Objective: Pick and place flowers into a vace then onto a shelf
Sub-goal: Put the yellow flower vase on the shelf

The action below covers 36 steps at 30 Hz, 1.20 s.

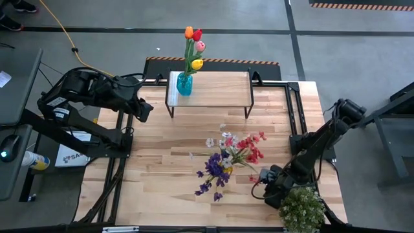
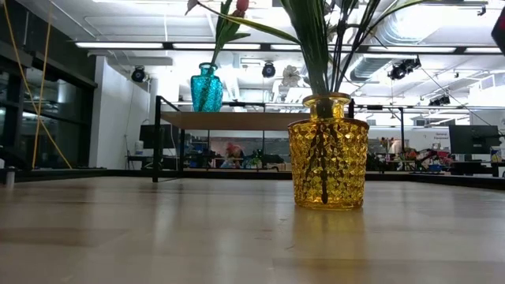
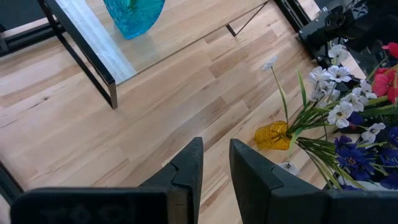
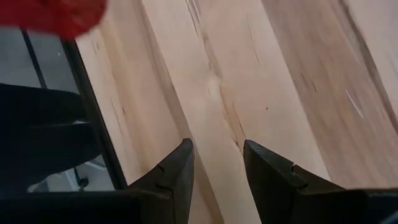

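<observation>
A blue vase [image 1: 184,84] with orange, red, pink and yellow tulips [image 1: 194,45] stands on the left end of the shelf [image 1: 213,94] at the table's far side. Mid-table, a yellow glass vase [image 2: 327,154] stands upright, holding purple, white and red sprays [image 1: 229,158]. My right gripper [image 1: 262,176] hovers low over bare wood just right of those sprays, open, nothing between its fingers [image 4: 217,168]. My left gripper [image 1: 145,110] waits raised over the table's far left, narrowly open and empty [image 3: 216,174].
A bushy pale-green potted plant [image 1: 301,210] sits at the near right corner, right beside my right arm. The table's black frame rail [image 4: 93,112] runs close to my right gripper. Bare wood lies left of the yellow vase.
</observation>
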Motion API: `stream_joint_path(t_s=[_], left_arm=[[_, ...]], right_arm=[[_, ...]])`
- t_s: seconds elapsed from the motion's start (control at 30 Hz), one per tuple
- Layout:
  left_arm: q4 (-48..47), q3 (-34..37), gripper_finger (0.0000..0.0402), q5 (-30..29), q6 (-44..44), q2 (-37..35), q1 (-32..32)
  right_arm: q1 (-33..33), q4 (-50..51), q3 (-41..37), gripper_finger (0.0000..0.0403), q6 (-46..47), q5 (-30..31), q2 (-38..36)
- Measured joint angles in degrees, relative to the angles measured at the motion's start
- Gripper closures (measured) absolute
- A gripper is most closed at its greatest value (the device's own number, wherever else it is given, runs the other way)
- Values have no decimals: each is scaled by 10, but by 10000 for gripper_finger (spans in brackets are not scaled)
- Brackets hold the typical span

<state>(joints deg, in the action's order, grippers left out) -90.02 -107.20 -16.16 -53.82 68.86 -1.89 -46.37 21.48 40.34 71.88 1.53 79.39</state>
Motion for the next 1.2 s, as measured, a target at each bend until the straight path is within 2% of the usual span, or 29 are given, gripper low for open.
stream_joint_path(t_s=[0.17, 0.37, 0.6, 0.73, 1.2], left_arm=[[0, 0, 289, 0, 0, 0, 0], [0, 0, 289, 0, 0, 0, 0], [0, 0, 289, 0, 0, 0, 0], [0, 0, 289, 0, 0, 0, 0], [0, 0, 289, -12, 0, 0, 0]], right_arm=[[2, 52, 0, 272, 12, -3, -34], [2, 141, 0, 272, 44, 26, -90], [1, 197, 0, 272, 76, 68, -159], [1, 240, 0, 272, 114, 69, -186], [3, 236, 0, 272, 132, 31, -179]])
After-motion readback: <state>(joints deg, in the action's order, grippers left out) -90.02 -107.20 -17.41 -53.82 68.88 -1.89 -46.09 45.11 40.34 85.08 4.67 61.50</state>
